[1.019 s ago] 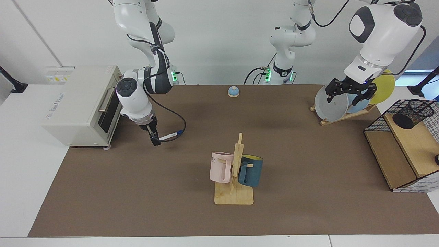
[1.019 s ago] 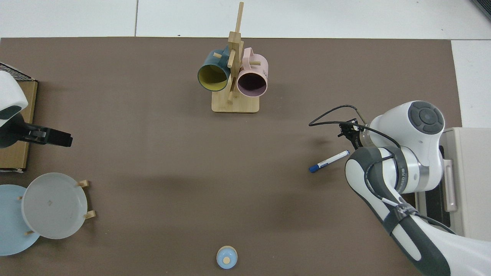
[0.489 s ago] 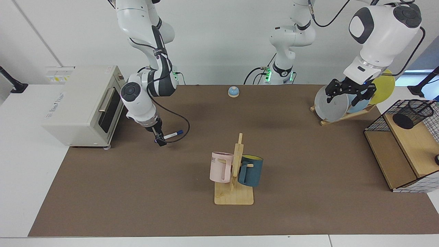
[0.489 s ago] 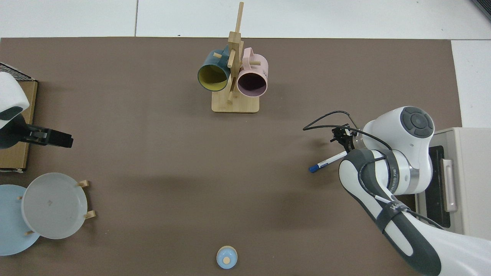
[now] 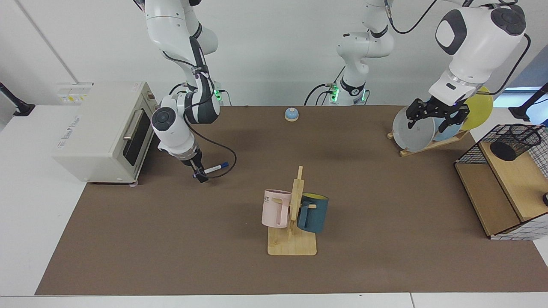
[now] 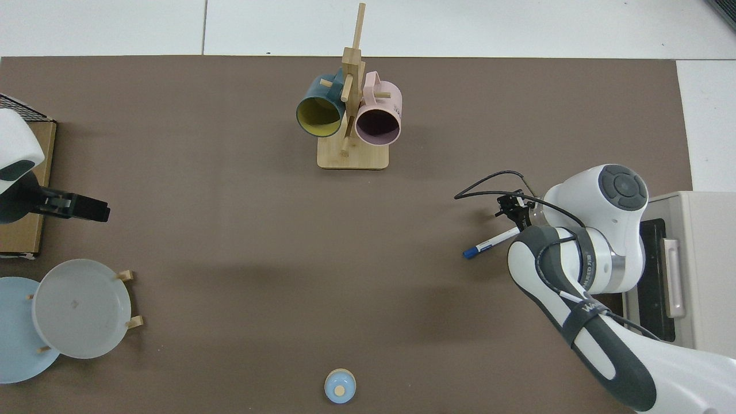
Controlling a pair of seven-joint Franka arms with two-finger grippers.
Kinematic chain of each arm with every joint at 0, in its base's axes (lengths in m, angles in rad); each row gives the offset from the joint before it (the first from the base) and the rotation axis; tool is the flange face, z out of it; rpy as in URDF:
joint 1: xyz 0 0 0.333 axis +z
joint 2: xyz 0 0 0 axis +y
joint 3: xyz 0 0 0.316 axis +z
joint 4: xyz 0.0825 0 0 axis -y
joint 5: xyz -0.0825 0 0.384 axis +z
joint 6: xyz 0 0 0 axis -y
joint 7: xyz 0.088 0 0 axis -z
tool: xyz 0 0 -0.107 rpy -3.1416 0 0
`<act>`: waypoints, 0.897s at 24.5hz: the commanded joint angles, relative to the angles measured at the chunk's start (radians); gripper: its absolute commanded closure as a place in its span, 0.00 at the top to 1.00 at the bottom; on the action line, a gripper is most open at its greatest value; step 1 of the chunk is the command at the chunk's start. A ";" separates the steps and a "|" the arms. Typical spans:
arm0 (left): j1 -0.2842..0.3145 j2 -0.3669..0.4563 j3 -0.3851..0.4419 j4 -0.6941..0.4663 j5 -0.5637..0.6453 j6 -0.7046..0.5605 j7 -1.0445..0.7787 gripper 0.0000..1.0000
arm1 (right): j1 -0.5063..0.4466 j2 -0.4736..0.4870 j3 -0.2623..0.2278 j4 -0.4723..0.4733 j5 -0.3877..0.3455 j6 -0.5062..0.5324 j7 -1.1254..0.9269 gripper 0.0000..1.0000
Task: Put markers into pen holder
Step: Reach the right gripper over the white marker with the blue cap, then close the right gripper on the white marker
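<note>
The right end effector (image 5: 199, 175) is down at the brown-covered worktop (image 5: 239, 273) beside the white toaster oven (image 5: 100, 128), at the white end of the slim white-barrelled marker with a blue cap (image 5: 215, 167). The marker lies flat on the worktop, its capped end pointing away from the oven. Whether the fingers have closed on the barrel cannot be told: in the facing view the fingertips overlap the marker's end, and in the top view the arm's own wrist hides the contact and only the capped half of the marker (image 6: 487, 244) shows. The left end effector (image 5: 436, 115) hangs in the air in front of the wooden rack of grey, pale blue and yellow plates (image 5: 417, 130), with its two dark fingers spread well apart and nothing between them; this arm waits. The small black wire-mesh cylindrical pen holder (image 5: 516, 141) rests on the upper wooden shelf of the black wire-grid and wood shelf box (image 5: 492, 196) at the far side of the worktop from the marker, and it appears tipped toward the camera. Near the middle of the worktop stands a wooden mug tree (image 5: 293, 222) carrying a pink mug (image 5: 275, 208) and a dark blue mug (image 5: 314, 212). A small blue bell (image 5: 291, 114) sits near the arm bases.
</note>
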 commanded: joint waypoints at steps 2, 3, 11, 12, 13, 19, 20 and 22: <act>-0.010 -0.025 0.012 -0.036 0.009 0.021 -0.026 1.00 | -0.014 0.010 0.003 -0.016 0.024 0.064 -0.042 0.99; -0.012 -0.025 0.012 -0.036 0.009 0.023 -0.026 1.00 | -0.014 0.012 0.003 -0.016 0.024 0.072 -0.042 0.99; -0.010 -0.025 0.012 -0.036 0.007 0.021 -0.027 1.00 | -0.028 0.015 0.003 -0.016 0.024 0.079 -0.058 0.73; -0.010 -0.025 0.012 -0.036 0.007 0.021 -0.027 1.00 | -0.028 0.013 0.003 -0.016 0.024 0.076 -0.059 0.66; -0.010 -0.025 0.012 -0.036 0.007 0.021 -0.026 1.00 | -0.028 0.013 0.003 -0.016 0.024 0.073 -0.061 0.60; -0.010 -0.025 0.012 -0.036 0.007 0.021 -0.024 1.00 | -0.025 0.012 0.005 -0.016 0.024 0.061 -0.073 0.00; -0.010 -0.025 0.012 -0.036 0.007 0.021 -0.024 1.00 | -0.025 0.012 0.005 -0.016 0.025 0.061 -0.073 0.00; -0.010 -0.025 0.012 -0.036 0.007 0.021 -0.024 1.00 | -0.026 0.012 0.005 -0.016 0.025 0.061 -0.073 0.00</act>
